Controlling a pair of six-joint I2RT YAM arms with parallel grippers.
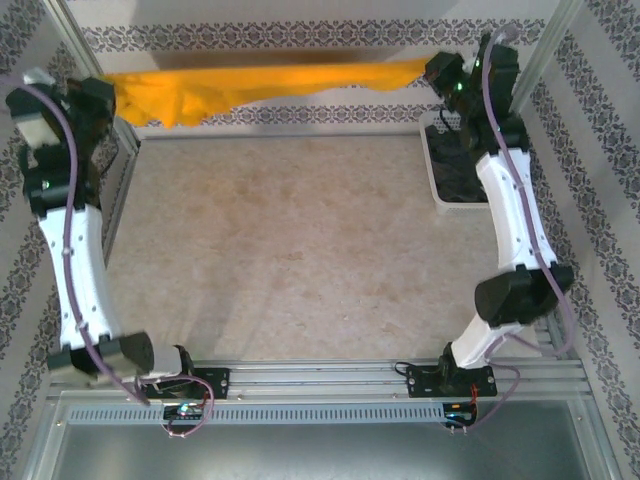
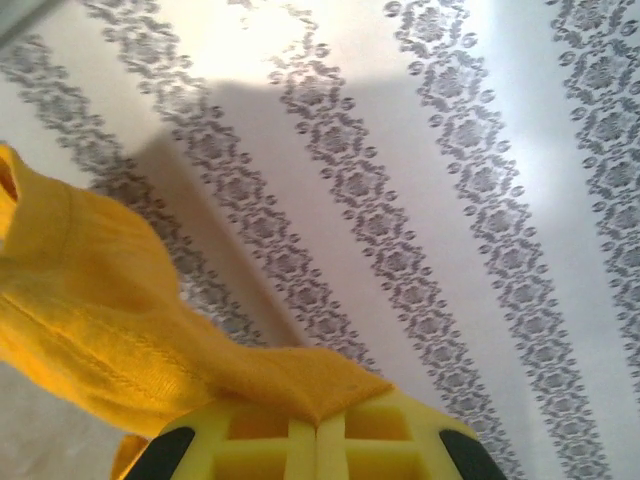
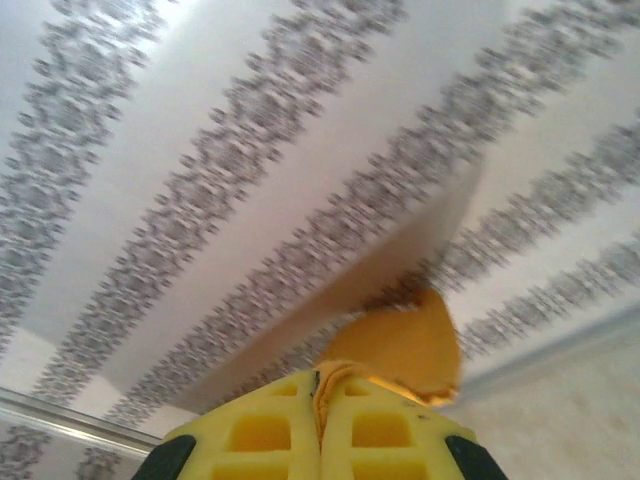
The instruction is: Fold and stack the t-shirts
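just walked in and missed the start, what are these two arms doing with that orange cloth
Both arms hold the mustard-orange t-shirt stretched in the air between them at the far side of the table. The left hand is shut on one end and the right hand on the other, so the cloth hangs clear of the surface, not yet folded. A white basket sits at the far right beside the right arm.

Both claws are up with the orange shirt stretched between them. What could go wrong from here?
1. The right claw pinches only a small tip of the orange shirt; tension may slip it free.
2. The shirt hangs bunched, thicker near the left claw, so it may land creased.
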